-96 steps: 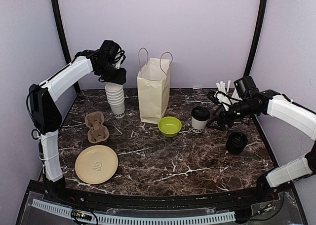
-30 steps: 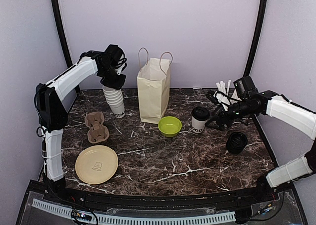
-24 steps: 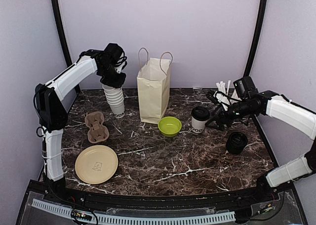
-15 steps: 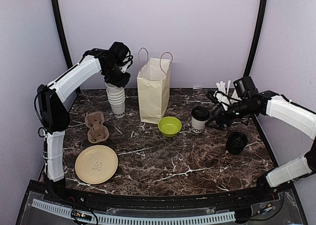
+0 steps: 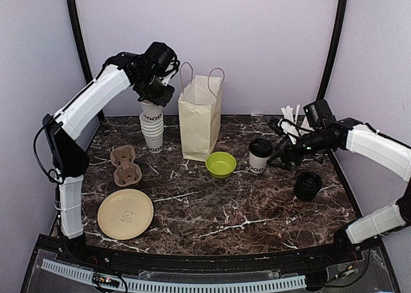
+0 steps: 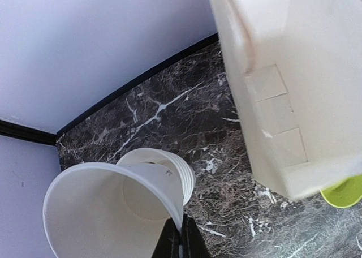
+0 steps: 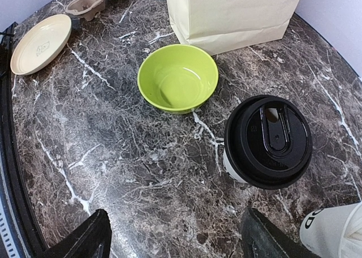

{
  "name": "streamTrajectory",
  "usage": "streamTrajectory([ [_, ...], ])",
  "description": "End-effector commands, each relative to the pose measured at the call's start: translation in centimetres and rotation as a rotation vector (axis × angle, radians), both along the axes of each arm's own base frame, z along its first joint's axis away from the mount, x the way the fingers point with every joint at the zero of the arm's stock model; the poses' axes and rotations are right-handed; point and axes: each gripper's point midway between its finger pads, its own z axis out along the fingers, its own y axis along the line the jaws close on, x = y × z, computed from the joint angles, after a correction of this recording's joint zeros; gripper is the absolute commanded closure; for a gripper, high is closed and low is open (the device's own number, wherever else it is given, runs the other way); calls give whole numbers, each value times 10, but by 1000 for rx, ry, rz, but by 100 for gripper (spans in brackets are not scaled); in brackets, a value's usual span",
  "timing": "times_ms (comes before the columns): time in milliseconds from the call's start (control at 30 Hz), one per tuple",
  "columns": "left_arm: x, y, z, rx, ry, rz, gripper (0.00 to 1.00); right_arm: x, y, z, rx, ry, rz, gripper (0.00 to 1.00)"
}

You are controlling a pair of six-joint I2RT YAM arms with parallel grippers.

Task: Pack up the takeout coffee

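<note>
Two arms up, each at its own spot. L gripper [image 5: 160, 90] is high at back left, fingers [image 6: 171, 244] clenched on the rim of a lidless white cup [image 5: 152, 112], cup wall pinched btwn them. Cup hangs tilted, mouth toward the wrist cam, dark lettering showing in the top view. It sits right over the cup stack [image 5: 152, 137]; can't tell if its base is clear of the top cup or touching it.

Paper bag [image 5: 200, 119] stands upright just right of the stack at back middle, handles up. In the L wrist view the bag's side fills the right part of the frame, w/ a bit of the green bowl [image 5: 220, 164] past its bottom corner.

Takeout coffee [image 5: 259, 155] is upright on the marble table [image 5: 225, 225], right of middle, black lid on, dark lettering near the base. It's outside the bag, just right of the green bowl, not touching it.

R gripper [image 5: 278, 148] is well above the table, right beside the coffee on its right side. Its fingers [image 7: 85, 244] are spread wide, nothing held. In the R wrist view the coffee sits ahead of the gap, nearer the right-hand finger, apart from both.

Cup of straws [image 5: 290, 121] stands behind the R gripper. Black ribbed item [image 5: 308, 185] sits near front of the R arm; can't tell what it is. Tan cup carrier [image 5: 125, 165] and cream plate [image 5: 125, 213] lie front left, well apart from the coffee.
</note>
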Motion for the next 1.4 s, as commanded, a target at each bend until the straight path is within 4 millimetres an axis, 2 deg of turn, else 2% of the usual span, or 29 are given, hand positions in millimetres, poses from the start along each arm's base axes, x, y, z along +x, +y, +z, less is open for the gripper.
streamTrajectory([
  [0, -58, -11, 84, -61, -149, -77, 100, 2, -2, 5, -15, -13, -3, 20],
  [33, -64, -17, 84, -59, -149, -96, 100, 2, -4, 6, -24, -17, -6, 20],
  [67, -79, -28, 93, -67, -166, -142, 100, 2, -5, 6, -35, -20, -10, 19],
  [100, -87, -35, 90, -64, -159, -170, 100, 1, -8, 5, -49, -15, -16, 19],
  [133, -104, -46, 97, -77, -166, -218, 100, 0, -10, 3, -63, -13, -17, 19],
  [167, -119, -60, 92, -83, -143, -268, 100, -1, -13, 1, -80, -9, -20, 18],
  [200, -131, -62, 97, -100, -143, -296, 100, -3, -17, -2, -102, 1, -23, 18],
  [233, -149, -77, 89, -102, -107, -363, 100, -5, -21, -5, -124, 9, -27, 18],
  [400, -217, -106, 64, -146, 26, -563, 100, -11, -46, -18, -230, 35, -71, 17],
  [433, -234, -119, 62, -169, 44, -625, 100, -13, -52, -18, -250, 38, -82, 17],
  [633, -282, -170, 20, -226, 141, -818, 100, -18, -101, -28, -378, 63, -175, 17],
  [767, -296, -206, -23, -200, 200, -898, 100, -30, -125, -32, -440, 71, -209, 19],
  [933, -293, -231, -63, -165, 226, -914, 100, -59, -135, -38, -508, 49, -122, 25],
  [1033, -289, -239, -88, -130, 245, -909, 100, -78, -139, -51, -548, 70, -50, 31],
  [1133, -285, -243, -108, -96, 263, -902, 100, -86, -143, -61, -579, 76, -16, 35],
  [1233, -281, -245, -129, -54, 281, -885, 99, -86, -145, -66, -597, 65, 2, 36],
  [1367, -278, -245, -142, -23, 288, -871, 97, -86, -145, -73, -608, 61, 34, 36],
])
